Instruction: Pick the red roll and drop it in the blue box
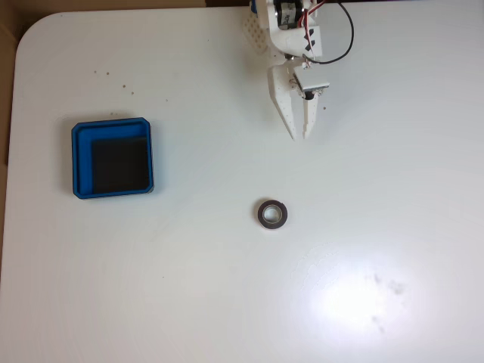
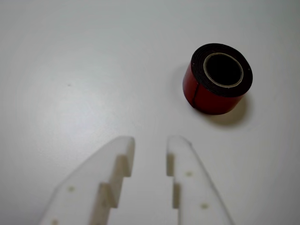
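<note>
The red roll (image 1: 263, 215) lies flat on the white table, a dark ring with a pale core, a little right of centre in the fixed view. In the wrist view the red roll (image 2: 206, 97) shows its red side and sits ahead and to the right of the fingertips. My white gripper (image 1: 300, 136) hangs above the table beyond the roll, tips pointing toward it. The gripper (image 2: 150, 140) is open by a narrow gap with nothing between its fingers. The blue box (image 1: 82, 162), with its black floor, stands far to the left.
The arm's base and a black cable (image 1: 348, 38) are at the top edge of the fixed view. The table's rounded corner (image 1: 30, 34) is at the upper left. A glare patch (image 1: 355, 299) lies at the lower right.
</note>
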`<action>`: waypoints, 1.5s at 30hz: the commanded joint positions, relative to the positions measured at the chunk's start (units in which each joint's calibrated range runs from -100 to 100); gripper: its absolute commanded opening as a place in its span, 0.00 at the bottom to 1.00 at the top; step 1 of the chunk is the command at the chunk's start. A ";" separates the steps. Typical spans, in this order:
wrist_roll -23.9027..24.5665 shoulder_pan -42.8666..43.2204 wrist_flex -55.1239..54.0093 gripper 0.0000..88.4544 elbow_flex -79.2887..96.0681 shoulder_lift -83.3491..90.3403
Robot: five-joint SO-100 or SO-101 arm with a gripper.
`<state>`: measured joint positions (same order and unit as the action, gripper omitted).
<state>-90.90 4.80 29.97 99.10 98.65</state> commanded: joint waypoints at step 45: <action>0.28 -7.10 37.19 0.02 -96.32 -94.72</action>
<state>-90.90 -1.73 60.02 14.62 8.81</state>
